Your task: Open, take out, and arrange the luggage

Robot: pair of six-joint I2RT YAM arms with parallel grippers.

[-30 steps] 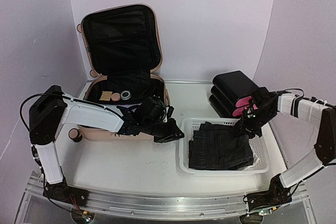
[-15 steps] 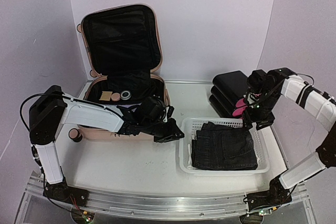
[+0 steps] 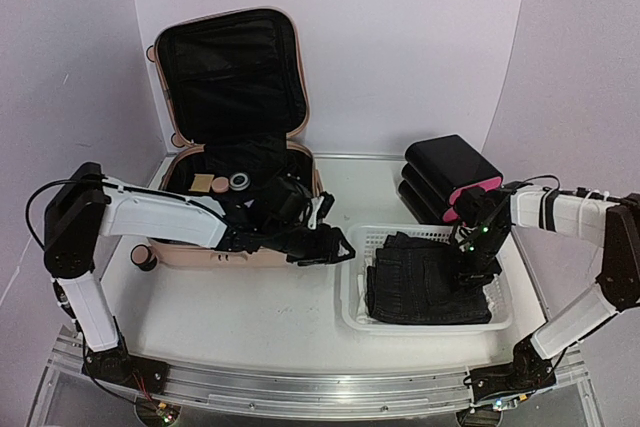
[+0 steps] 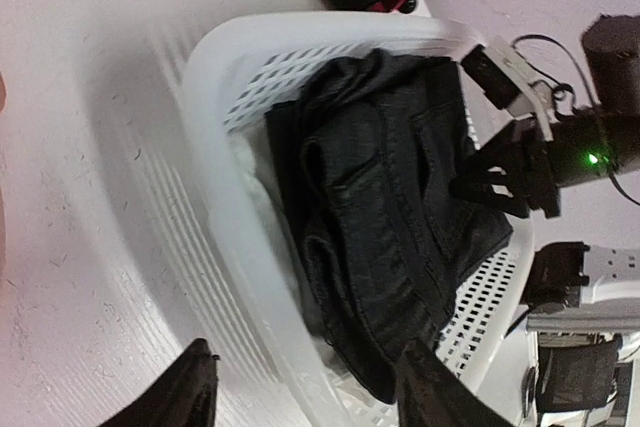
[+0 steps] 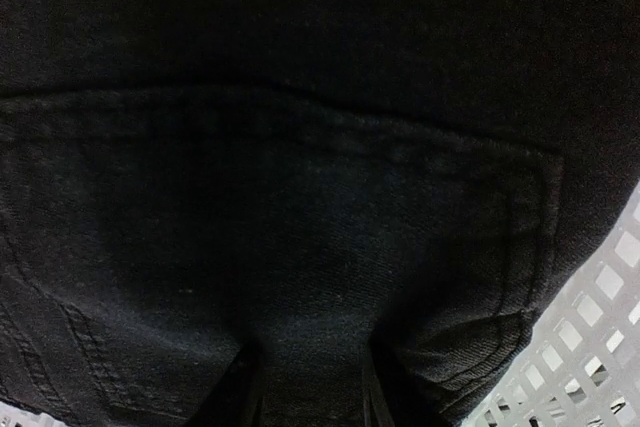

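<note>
Fingers of my left gripper stand wide and empty beside the white basket. Those of the right gripper sit narrow on the folded black jeans, and I cannot tell if they grip. I judge this the arranging step: the pink suitcase stands open at back left, so the next move calls for a clean release.

luggage | pale pink | open, lid upright (black lining) | far left

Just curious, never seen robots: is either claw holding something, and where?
The left gripper holds nothing, open astride the basket rim. The right gripper presses into the folded black jeans beside a pocket; whether it grips them cannot be told.
</note>
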